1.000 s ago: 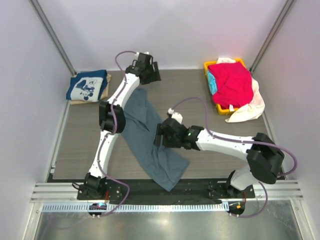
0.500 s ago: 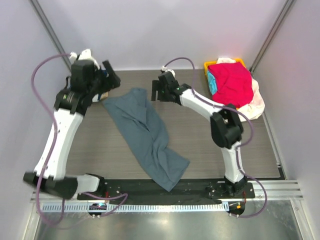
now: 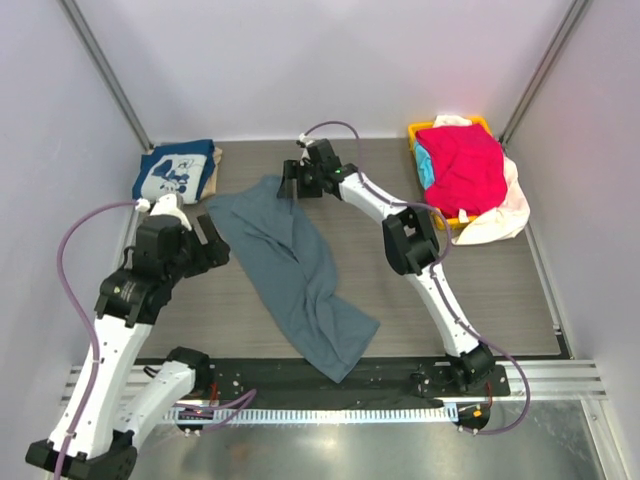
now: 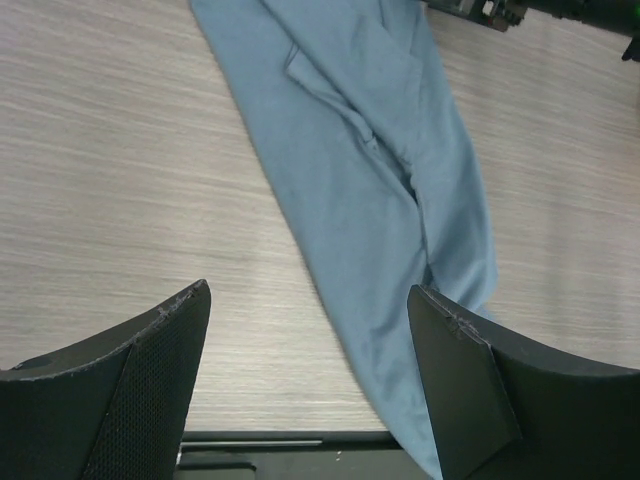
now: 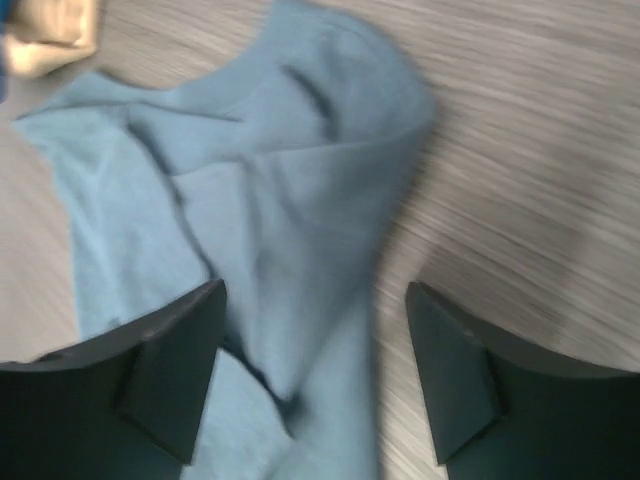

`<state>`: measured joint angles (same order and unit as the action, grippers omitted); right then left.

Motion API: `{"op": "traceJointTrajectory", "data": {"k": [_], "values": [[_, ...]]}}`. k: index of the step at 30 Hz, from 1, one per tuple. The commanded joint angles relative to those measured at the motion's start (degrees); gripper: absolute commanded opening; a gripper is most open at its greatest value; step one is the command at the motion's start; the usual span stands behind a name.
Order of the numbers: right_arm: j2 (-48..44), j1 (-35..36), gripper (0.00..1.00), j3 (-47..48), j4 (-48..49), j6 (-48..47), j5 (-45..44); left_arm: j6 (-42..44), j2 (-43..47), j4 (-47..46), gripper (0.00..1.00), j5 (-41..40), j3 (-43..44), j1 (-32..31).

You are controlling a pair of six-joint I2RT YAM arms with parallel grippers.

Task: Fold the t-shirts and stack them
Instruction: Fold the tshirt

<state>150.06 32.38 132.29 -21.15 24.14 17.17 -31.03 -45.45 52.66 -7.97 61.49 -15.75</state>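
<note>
Basket [image 3: 414,131] of yellow plastic stands at the far right corner of the surface [image 3: 170,300]. A red t-shirt [image 3: 462,165] is heaped on top of it, a turquoise t-shirt [image 3: 424,166] shows against its left wall, and a cream t-shirt [image 3: 503,212] spills over its right rim onto the surface.

In all there are six shirts: those three at the one basket, two folded in a stack at the far left corner, and one loose. In the stack, a navy t-shirt [image 3: 175,172] with white cartoon print lies on a tan t-shirt [image 3: 213,168]. The slate blue-grey t-shirt [image 3: 300,280] lies rumpled in a long diagonal band, from far centre down to the near edge.

There are two arms. The left end effector [image 3: 218,245] hangs just beside the band's left edge, fingers apart and holding nothing. The right end effector [image 3: 288,183] is over the band's far end, fingers likewise apart and empty.

Only the overhead view takes in the basket and the whole stack. The left wrist view shows the left end effector [image 4: 310,385] above bare wood grain, with the slate blue-grey t-shirt [image 4: 370,170] and its creases running away ahead. The right wrist view is blurred. It shows the right end effector [image 5: 315,370] close over the cloth's far end [image 5: 280,200], with a scrap of the tan t-shirt [image 5: 50,40] in its upper left corner.
</note>
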Motion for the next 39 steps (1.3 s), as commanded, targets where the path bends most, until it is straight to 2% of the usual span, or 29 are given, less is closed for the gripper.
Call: {"op": "traceJointTrajectory", "data": {"k": [1,4,5,8,12,13,16,20,23,27,28,29,30,31,32,35,36,38,39], "values": [[3.22,2.07,0.75,2.36,0.23,0.73,5.85,0.44,2.82,0.42,0.81,-1.17,-2.43,-0.07],[4.98,2.33,0.44,1.92,2.51,2.57,9.19,0.70,5.63,0.69,0.81,-2.75,-4.27,0.01],[5.42,2.34,0.24,1.92,2.69,2.58,9.11,0.70,6.25,0.34,0.81,-3.28,-4.80,-0.07],[3.85,1.81,0.01,-0.52,2.69,1.09,3.68,0.62,8.27,-0.37,0.82,-2.67,-5.33,0.02],[-3.08,-2.05,0.01,-5.89,2.86,3.80,-15.89,0.88,9.94,-2.82,0.82,-2.76,-7.44,-0.07],[-4.15,-3.02,0.01,-6.69,2.78,4.77,-25.51,0.97,9.86,-2.74,0.82,-2.58,-7.44,-0.07],[-6.01,-7.23,0.01,-8.01,2.60,9.86,-36.11,0.97,9.59,-2.83,0.82,-2.32,-7.44,0.02],[-2.85,-11.63,0.01,-2.94,1.81,14.35,-38.26,1.23,9.07,-3.18,0.81,-1.27,-7.62,0.45],[1.54,-11.90,0.01,2.95,0.32,15.06,-38.70,1.67,9.06,-3.71,0.81,0.32,-7.97,1.68],[4.89,-11.99,0.01,6.05,0.93,16.03,-32.74,2.11,8.45,-4.59,0.81,2.43,-8.23,3.79],[5.15,-11.99,0.04,6.14,1.80,15.68,-30.72,2.20,8.36,-4.59,0.81,2.69,-8.23,3.88],[5.59,-11.99,0.29,6.23,3.81,15.15,-29.05,2.20,8.19,-4.59,0.80,2.69,-8.23,3.97],[5.86,-11.99,0.42,6.49,4.96,14.10,-23.99,2.11,8.10,-4.68,0.81,2.61,-8.23,3.97],[6.03,-11.90,0.53,7.01,5.41,11.92,-22.46,2.20,7.92,-4.76,0.81,2.69,-8.32,3.97],[5.43,-11.99,0.70,8.06,5.33,10.76,-21.40,2.20,7.92,-4.76,0.81,2.87,-8.32,3.97],[1.57,-12.25,0.83,5.54,4.98,6.29,-20.51,2.11,7.48,-4.85,0.81,2.87,-8.50,3.97],[-2.80,-12.43,0.86,4.22,4.80,5.49,-20.42,1.94,7.31,-4.94,0.81,2.61,-8.58,4.06],[-8.08,-12.96,0.88,-1.49,3.40,4.34,-22.00,1.85,6.26,-4.94,0.81,2.43,-8.58,4.06],[-13.94,-13.13,0.88,-4.12,2.78,4.42,-22.96,1.67,5.56,-4.85,0.80,2.43,-8.50,4.06]]}}
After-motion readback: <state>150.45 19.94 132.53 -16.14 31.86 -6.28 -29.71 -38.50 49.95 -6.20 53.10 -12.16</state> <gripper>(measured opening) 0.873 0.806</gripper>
